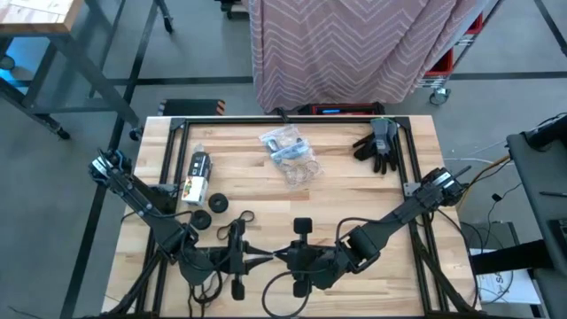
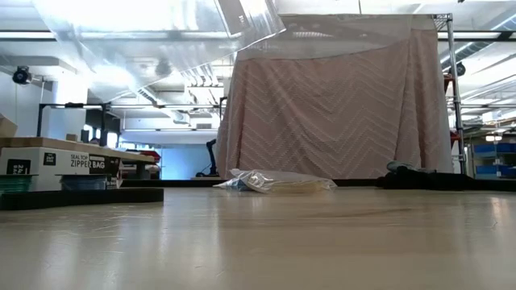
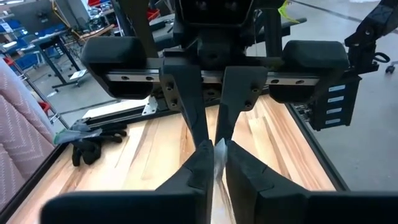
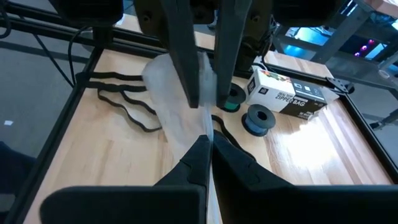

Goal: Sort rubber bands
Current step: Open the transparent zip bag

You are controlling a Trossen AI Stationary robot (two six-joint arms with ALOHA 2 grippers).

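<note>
Pale butcher-block counter (image 1: 354,204) inside a black frame: both dark arms meet at its near edge, tip to tip. The left gripper (image 3: 215,154) and the right gripper (image 4: 208,144) each have their fingers closed on the same thin, crinkly clear bag (image 4: 171,93), which hangs between them above the wood. Black rubber bands (image 4: 124,99), thin wavy loops, lie flat on the counter just beside the grippers, on the left arm's side; more show as a small dark loop (image 1: 245,217) in the overhead view. Near them sit two round dark spools (image 4: 258,118) and a white box (image 4: 289,93) printed "ZIPPER BAG". Toward the far edge, a second clear bag (image 1: 291,152) holding bluish and tan contents lies at centre, well apart from the grippers, and dark gloves (image 1: 379,143) rest by the far right corner. A chevron-patterned pink cloth (image 2: 339,105) hangs beyond the counter.
</note>
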